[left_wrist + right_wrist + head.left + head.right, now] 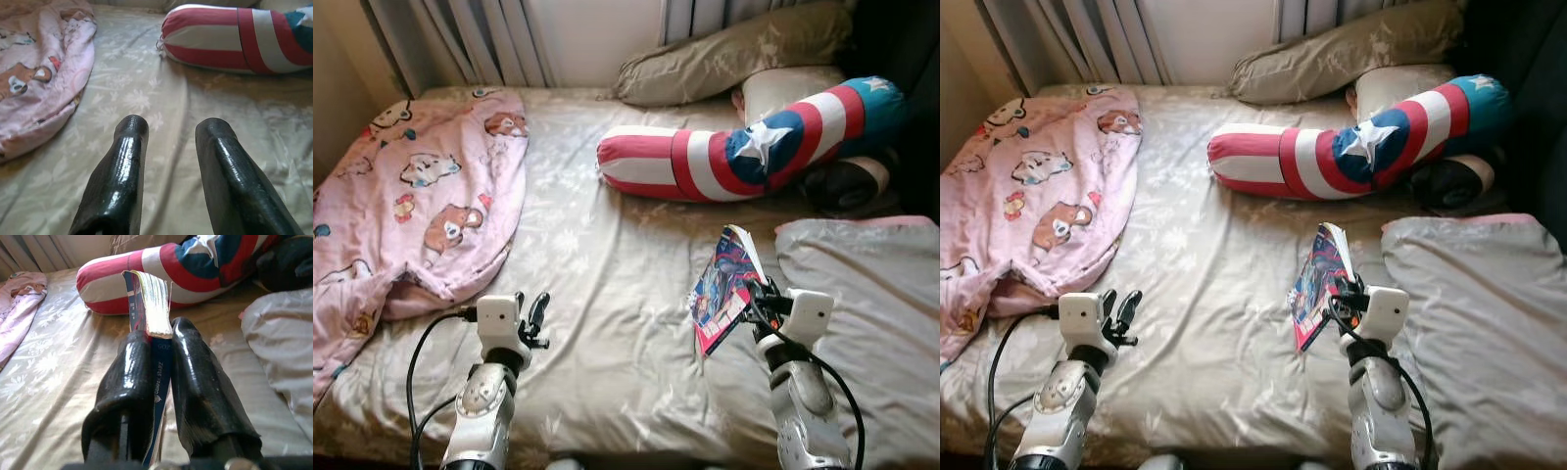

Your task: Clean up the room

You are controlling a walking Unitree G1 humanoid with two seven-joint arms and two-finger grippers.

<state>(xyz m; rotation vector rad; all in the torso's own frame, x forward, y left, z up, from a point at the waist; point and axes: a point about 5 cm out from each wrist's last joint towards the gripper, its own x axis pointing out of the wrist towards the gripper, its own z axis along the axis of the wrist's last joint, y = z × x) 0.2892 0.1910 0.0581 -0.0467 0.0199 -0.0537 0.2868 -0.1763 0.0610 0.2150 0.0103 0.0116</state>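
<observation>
My right gripper (pixel 754 294) is shut on a colourful book (pixel 724 286), holding it tilted above the beige bed sheet (pixel 607 294). In the right wrist view the book (pixel 149 303) stands on edge between the two black fingers (pixel 195 382), pages fanned at the top. My left gripper (pixel 533 315) hovers over the sheet near the bed's front, open, with nothing between its fingers (pixel 122 166). A pink cartoon-print blanket (pixel 421 196) lies crumpled on the left of the bed.
A long red, white and blue star-patterned bolster (pixel 754 142) lies across the far right. Beige pillows (pixel 734 54) sit behind it by the curtains. A grey quilt (pixel 871 294) covers the right side. A dark round cushion (pixel 847 184) rests beside the bolster.
</observation>
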